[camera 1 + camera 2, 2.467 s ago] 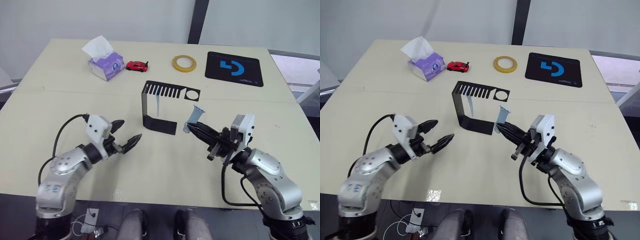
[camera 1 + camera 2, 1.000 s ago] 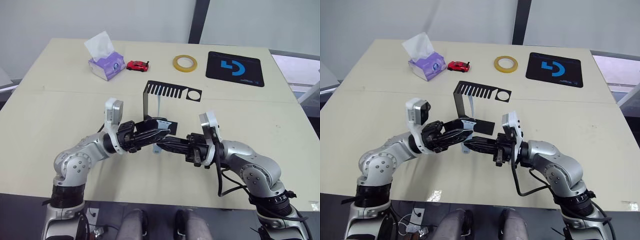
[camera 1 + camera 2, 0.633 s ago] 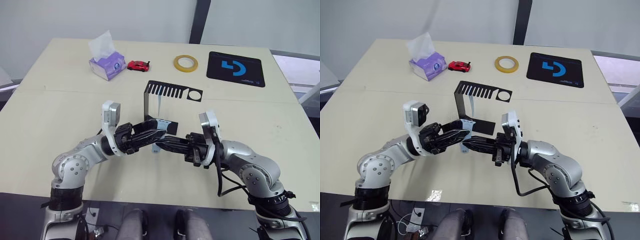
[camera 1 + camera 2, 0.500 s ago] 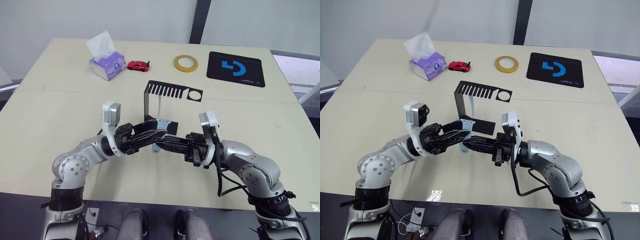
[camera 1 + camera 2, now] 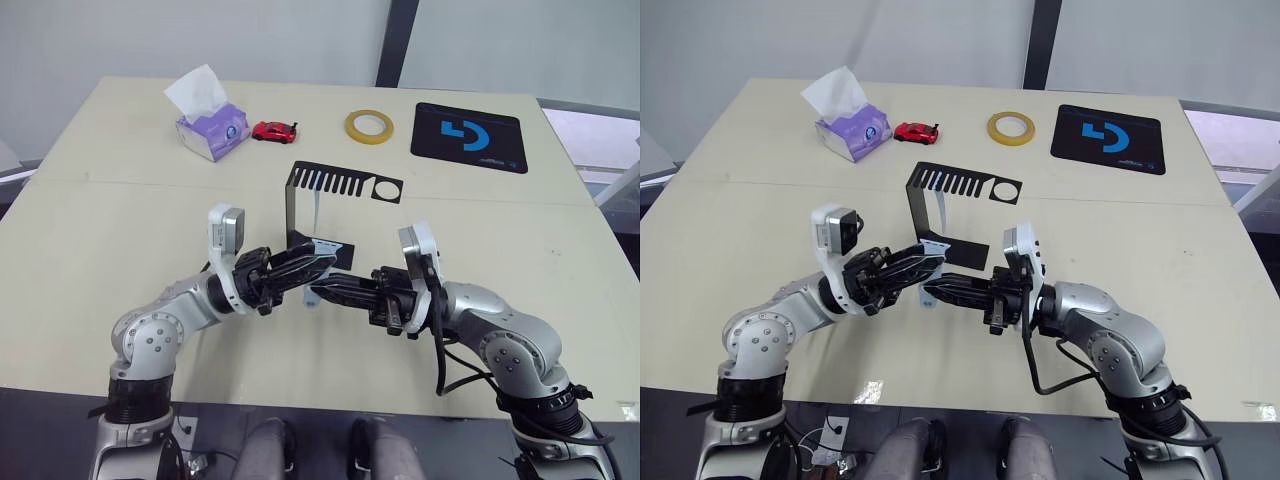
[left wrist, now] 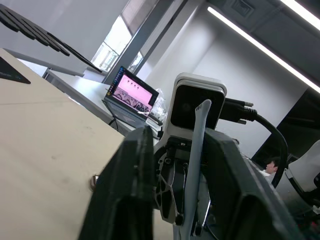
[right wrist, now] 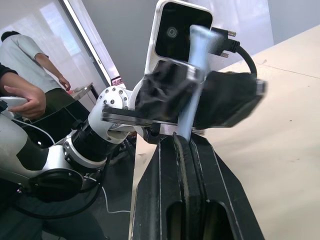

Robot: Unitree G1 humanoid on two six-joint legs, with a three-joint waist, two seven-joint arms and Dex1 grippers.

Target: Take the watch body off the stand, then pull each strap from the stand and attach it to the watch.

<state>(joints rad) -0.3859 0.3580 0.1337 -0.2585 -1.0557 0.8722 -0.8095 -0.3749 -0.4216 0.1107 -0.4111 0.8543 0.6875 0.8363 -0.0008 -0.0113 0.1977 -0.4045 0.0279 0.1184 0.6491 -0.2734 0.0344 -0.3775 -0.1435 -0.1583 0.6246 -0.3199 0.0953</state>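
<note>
Both grippers meet over the table in front of the stand (image 5: pixel 293 215). My right gripper (image 5: pixel 318 290) is shut on the lower end of a pale blue-grey strap (image 7: pixel 194 75). The strap rises between the black fingers (image 6: pixel 127 190) of my left gripper (image 5: pixel 322 263), which are closing on both sides of it. A second strap (image 5: pixel 316 208) hangs from the comb slots of the stand's top plate. The round hole in that plate is empty. The watch body is hidden.
At the table's far side stand a tissue box (image 5: pixel 212 128), a red toy car (image 5: pixel 273 131), a yellow tape roll (image 5: pixel 368 125) and a black mouse pad (image 5: pixel 468 136). A person (image 7: pixel 25 75) stands on the left arm's side.
The two arms came together in front of the stand, the right one carrying the strap. In the last half second my left fingers closed in on that strap.
</note>
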